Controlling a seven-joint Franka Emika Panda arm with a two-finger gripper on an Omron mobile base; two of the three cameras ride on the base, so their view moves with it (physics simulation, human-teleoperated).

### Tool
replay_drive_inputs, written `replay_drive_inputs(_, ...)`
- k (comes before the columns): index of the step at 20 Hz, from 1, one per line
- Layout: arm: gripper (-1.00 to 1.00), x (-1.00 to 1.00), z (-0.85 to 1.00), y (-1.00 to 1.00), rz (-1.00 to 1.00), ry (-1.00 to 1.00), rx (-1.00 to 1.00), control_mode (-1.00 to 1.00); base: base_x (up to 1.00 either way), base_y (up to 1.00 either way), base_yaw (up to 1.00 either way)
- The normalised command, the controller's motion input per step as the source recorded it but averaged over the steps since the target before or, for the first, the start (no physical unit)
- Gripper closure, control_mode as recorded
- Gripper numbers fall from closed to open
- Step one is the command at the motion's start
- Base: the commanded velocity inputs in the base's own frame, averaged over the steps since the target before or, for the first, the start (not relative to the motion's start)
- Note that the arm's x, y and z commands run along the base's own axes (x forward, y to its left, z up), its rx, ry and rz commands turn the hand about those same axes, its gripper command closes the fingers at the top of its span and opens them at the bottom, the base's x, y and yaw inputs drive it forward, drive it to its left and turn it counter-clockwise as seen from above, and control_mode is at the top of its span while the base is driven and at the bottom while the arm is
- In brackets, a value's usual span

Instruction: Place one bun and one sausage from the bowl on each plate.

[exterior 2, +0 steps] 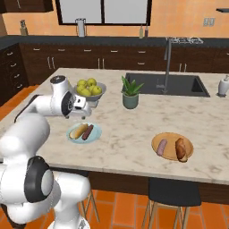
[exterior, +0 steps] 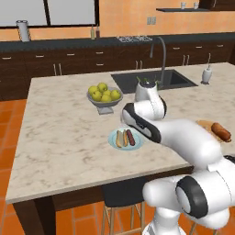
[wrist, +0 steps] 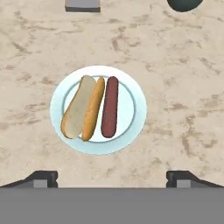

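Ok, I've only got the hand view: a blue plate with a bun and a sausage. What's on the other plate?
Observer: The tan plate, farther right on the counter, holds one sausage and one bun.
Operator: And the grey block at the top of my picture?
Observer: That's the foot of a grey bowl heaped with yellow-green fruit.
Operator: The dark round thing beside it?
Observer: The pot of a small green plant.
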Motion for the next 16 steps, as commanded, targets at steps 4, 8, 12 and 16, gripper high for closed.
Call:
replay_drive_inputs(4, -1.00, -0.99, 1.00, 0.13, -0.01, -0.27, -0.11, -1.00, 0.00, 0.00, 0.00)
replay_drive_inputs(8, -1.00, -0.97, 1.00, 0.49, -0.01, -0.24, -0.21, -1.00, 0.00, 0.00, 0.00)
replay_drive_inputs(12, -1.00, -0.44, 0.68, 1.00, 0.04, 0.08, -0.51, -1.00, 0.00, 0.00, 0.00)
replay_drive_inputs(16, -1.00, -0.06, 0.22, 1.00, 0.00, 0.25, -0.53, -1.00, 0.00, 0.00, 0.00)
